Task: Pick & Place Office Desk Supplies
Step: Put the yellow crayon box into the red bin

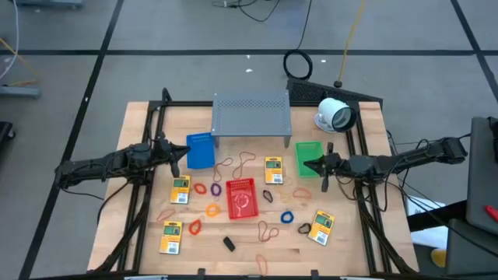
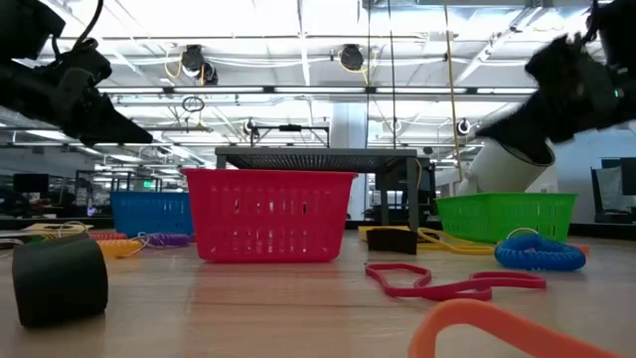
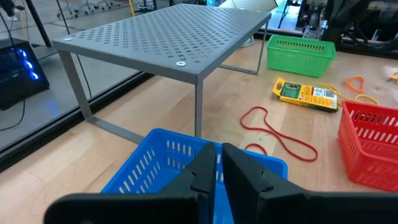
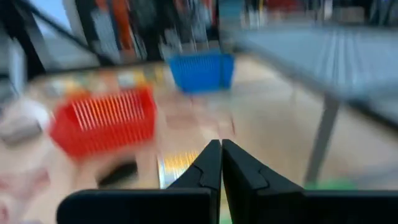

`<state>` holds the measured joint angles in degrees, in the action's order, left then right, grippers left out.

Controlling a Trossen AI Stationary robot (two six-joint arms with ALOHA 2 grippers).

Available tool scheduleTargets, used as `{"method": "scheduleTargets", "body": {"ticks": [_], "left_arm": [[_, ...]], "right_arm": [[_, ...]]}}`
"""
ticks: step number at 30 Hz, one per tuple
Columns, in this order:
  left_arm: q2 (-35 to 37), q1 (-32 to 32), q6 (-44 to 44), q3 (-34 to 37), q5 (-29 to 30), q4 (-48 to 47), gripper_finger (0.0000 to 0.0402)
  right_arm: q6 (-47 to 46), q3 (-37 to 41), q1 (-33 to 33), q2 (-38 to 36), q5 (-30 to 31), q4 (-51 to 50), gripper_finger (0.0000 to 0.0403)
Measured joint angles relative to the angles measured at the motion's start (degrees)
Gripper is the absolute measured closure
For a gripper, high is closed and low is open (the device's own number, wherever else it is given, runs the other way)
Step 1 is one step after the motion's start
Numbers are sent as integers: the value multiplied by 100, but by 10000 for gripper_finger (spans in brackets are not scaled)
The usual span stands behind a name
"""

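Yellow packets with green labels lie flat on the wooden table: one (image 1: 180,189) left of the red basket, one (image 1: 272,169) beside the green basket, and two near the front (image 1: 171,236) (image 1: 321,227). Thin rubber bands lie scattered about, among them a blue one (image 1: 287,217), a purple one (image 1: 216,189) and a red loop (image 3: 277,134). A small black piece (image 1: 229,243) lies near the front. My left gripper (image 1: 180,152) (image 3: 219,155) hovers shut above the blue basket's left side. My right gripper (image 1: 305,165) (image 4: 221,152) hovers shut at the green basket's left edge.
A blue basket (image 1: 200,151), a red basket (image 1: 241,197) and a green basket (image 1: 309,158) stand on the table. The grey perforated shelf (image 1: 251,114) stands at the far side, with the white round device (image 1: 336,115) to its right. Bare wood lies along the near edge.
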<state>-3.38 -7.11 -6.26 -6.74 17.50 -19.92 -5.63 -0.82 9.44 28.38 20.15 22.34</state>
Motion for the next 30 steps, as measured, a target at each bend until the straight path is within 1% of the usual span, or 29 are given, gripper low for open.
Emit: {"method": "scheduleTargets", "body": {"ticks": [2, 4, 5, 8, 10, 11, 14, 19, 25, 28, 30], "left_arm": [[1, 0, 0, 0, 1, 0, 366], [0, 0, 0, 0, 0, 0, 366], [0, 0, 0, 0, 0, 0, 366], [0, 0, -6, 2, -1, 0, 366], [2, 0, -31, 2, 0, 4, 366], [0, 0, -28, 2, -7, 0, 366], [1, 0, -27, 4, -59, 4, 366], [2, 2, -26, 4, -114, 9, 366], [2, 2, -1, 4, -114, 28, 366], [0, 1, 7, 4, -116, 48, 366], [2, 2, -55, 4, -229, 46, 366]], "right_arm": [[325, -64, 2, 0, -246, 566, 399], [516, -262, 4, 0, -374, 680, 399], [548, -381, 4, 2, -375, 560, 399], [587, -919, 2, 108, -360, -381, 399], [490, -1405, -1, 192, -178, -1033, 399], [410, -1646, -9, 303, -73, -1373, 399], [277, -2233, -42, 702, -86, -2141, 399], [202, -3123, -155, 1520, -73, -2565, 399], [205, -3804, -440, 2578, -83, -2538, 397], [184, -3871, -594, 3042, -91, -2620, 385], [173, -3880, -702, 3294, -93, -2618, 372]]}}
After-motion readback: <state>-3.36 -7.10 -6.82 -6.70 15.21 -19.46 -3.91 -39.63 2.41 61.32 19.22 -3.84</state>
